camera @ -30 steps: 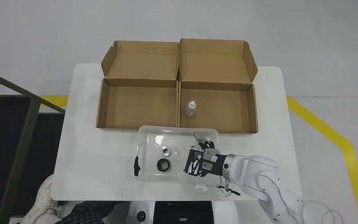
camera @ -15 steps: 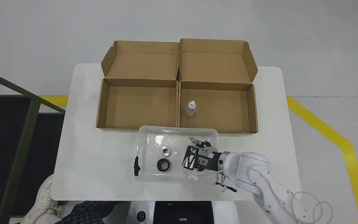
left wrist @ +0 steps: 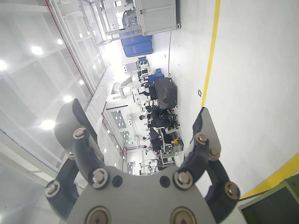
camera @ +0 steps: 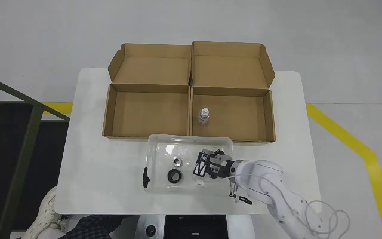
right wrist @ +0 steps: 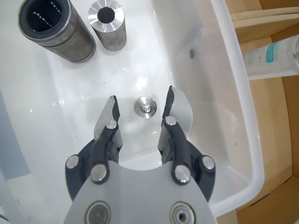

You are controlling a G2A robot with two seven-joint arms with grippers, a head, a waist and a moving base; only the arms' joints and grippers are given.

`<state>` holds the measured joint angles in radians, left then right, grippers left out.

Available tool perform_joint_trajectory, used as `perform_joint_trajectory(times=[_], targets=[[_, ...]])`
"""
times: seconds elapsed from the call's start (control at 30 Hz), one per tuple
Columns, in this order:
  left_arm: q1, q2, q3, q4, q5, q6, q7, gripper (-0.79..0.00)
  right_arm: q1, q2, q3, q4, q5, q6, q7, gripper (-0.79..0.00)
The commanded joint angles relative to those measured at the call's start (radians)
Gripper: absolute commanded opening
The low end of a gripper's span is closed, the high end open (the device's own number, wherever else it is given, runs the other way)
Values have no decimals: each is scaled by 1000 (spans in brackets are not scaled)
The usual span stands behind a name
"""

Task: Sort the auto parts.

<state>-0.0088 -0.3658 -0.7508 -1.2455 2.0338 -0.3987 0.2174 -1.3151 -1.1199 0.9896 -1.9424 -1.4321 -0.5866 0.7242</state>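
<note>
While only 1 item, a small bottle (camera: 204, 115), sat sorted in the right cardboard box (camera: 250, 119) at 12 o'clock on the table (camera: 89, 161), the job looked to me barely begun: 3 metal parts were left in the clear bin (camera: 154, 149) at 6 o'clock, and the left cardboard box (camera: 149, 116) at 11 o'clock was waiting for its share. Down in that bin was the right gripper (right wrist: 141, 94), jaws spread apart and clasping nothing. It straddled a small steel pin (right wrist: 145, 107), a finger on either side and a gap between pads and metal, so no contact yet! The pin stood on end on the bin floor, long axis vertical, its round stepped face pointing straight up toward the wrist. Out toward 9 o'clock from it in the top view stood the other 2: a steel sleeve (right wrist: 108, 25) and, close beside it toward 6 o'clock, a fatter black-lined bearing (right wrist: 56, 26), both upright too, bores open to the ceiling. My read of the next move: close on the pin, lift, carry it toward 12 o'clock. The left gripper (left wrist: 139, 104) hung wide open, holding nothing, aimed out at the room.
</note>
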Motion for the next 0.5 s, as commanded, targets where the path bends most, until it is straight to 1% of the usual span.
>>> perform_joint_trajectory(times=[0.0, 0.07, 0.17, 0.47], targets=[[0, 0, 0, 0, 0, 0, 0, 0, 5, -1, -3, 6, 0, 1, 4, -502], [0, 0, 0, 0, 0, 0, 0, 0, 9, -1, -6, 10, -2, 3, 7, -560], [0, 0, 0, 0, 0, 0, 0, 0, 12, -2, -9, 11, -3, 6, 11, -779], [0, 0, 0, 0, 0, 0, 0, 0, 1, 2, 0, -33, 11, -17, 10, -785]])
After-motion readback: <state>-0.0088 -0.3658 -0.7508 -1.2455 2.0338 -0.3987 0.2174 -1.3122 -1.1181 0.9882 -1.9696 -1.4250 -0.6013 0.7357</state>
